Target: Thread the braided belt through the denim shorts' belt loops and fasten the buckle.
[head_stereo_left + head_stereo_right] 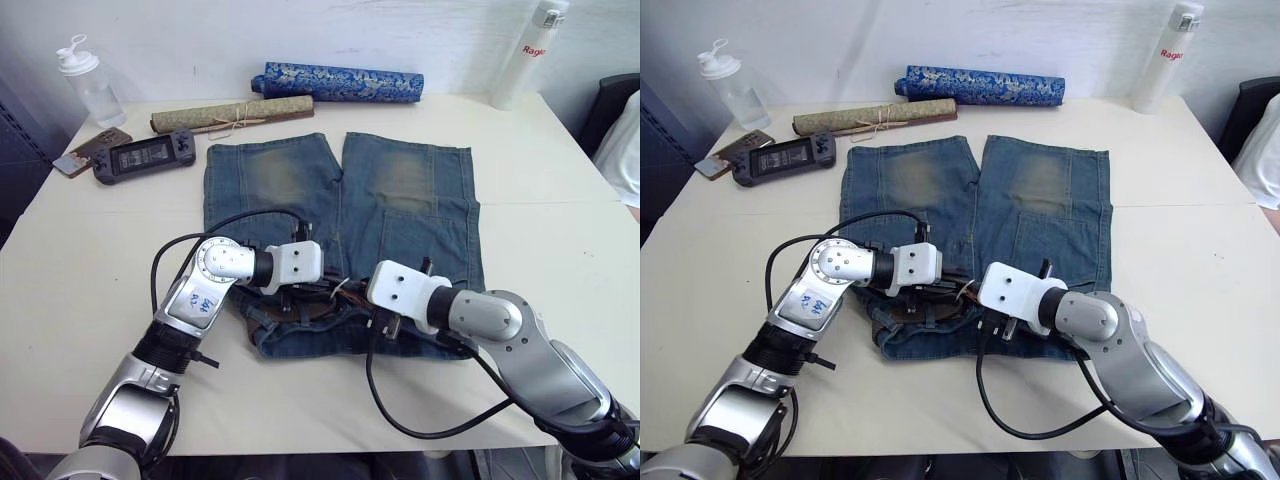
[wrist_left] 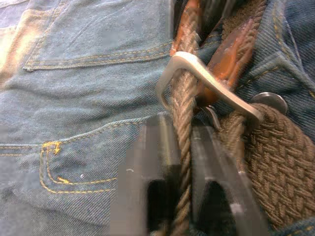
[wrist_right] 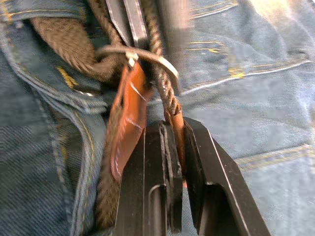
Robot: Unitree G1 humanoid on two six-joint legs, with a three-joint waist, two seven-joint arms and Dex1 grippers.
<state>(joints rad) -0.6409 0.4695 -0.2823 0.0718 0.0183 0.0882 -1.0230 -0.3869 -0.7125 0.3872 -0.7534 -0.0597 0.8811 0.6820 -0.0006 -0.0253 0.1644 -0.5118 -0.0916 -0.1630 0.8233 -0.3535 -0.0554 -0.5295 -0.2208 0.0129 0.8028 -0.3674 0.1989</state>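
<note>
the denim shorts (image 1: pixel 340 215) lie flat on the tabletop (image 1: pixel 560 240), and the braided belt (image 2: pixel 275 162) runs along their waistband (the edge nearest the robot). the left claw (image 2: pixel 179 157) is opening around the belt's thin strap just beside the silver buckle (image 2: pixel 206 81). the right claw (image 3: pixel 174 147) is pinched on the reddish leather tip (image 3: pixel 128 115), past the buckle.

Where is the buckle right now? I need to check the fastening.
The buckle sits at the waistband of the denim shorts, at the table's near middle, between the left gripper, opening around the braided belt, and the right gripper, pinching it.
</note>
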